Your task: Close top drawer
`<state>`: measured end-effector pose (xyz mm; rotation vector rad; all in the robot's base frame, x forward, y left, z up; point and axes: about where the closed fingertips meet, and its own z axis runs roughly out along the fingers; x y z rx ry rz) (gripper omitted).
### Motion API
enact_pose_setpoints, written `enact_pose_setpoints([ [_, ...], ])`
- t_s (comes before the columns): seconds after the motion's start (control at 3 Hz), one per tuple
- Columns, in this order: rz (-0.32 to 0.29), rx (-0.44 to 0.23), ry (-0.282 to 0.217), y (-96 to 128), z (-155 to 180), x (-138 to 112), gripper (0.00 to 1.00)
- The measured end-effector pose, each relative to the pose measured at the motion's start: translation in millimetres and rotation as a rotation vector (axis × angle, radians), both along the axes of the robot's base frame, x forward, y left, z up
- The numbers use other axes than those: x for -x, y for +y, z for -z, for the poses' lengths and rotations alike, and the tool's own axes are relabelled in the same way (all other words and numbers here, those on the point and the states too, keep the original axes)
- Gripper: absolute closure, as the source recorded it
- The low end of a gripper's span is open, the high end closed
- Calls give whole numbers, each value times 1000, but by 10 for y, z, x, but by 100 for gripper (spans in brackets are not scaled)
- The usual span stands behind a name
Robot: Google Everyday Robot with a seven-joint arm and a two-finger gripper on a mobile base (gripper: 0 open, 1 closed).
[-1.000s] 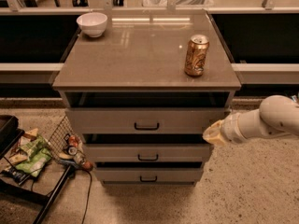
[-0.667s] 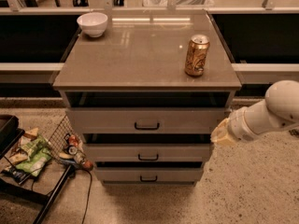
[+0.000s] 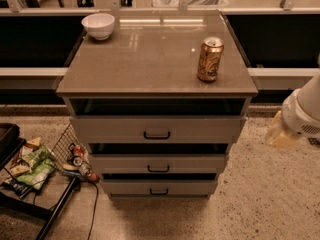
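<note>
- The top drawer sits in the middle of the frame, just under the top of the bench. It has a wide grey front with a small black handle at its centre.
- A dark gap shows between the upper edge of that front and the bench top, so the drawer is not shut flush.
- The claw is at the right edge of the frame, level with the top drawer's front. It is off to the drawer's right and touches neither the drawer nor the bench.
- The claw shows only as a pale yellow blur, so whether it is apart or together cannot be told.
- The white arm behind the claw enters from the right edge.
- A white bowl stands on the bench top at its upper left corner.
- A gold can stands upright near the bench's right side, well apart from the bowl.
- Below the top drawer come a middle drawer and a bottom drawer, each narrower with a like black handle.
- At lower left a wire basket leans beside the bench, with snack packets near it on the speckled floor.
</note>
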<state>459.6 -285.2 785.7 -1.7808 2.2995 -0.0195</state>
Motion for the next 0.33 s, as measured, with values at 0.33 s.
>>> enact_pose_setpoints([
  [0.33, 203, 101, -40, -527, -595, 244, 100],
])
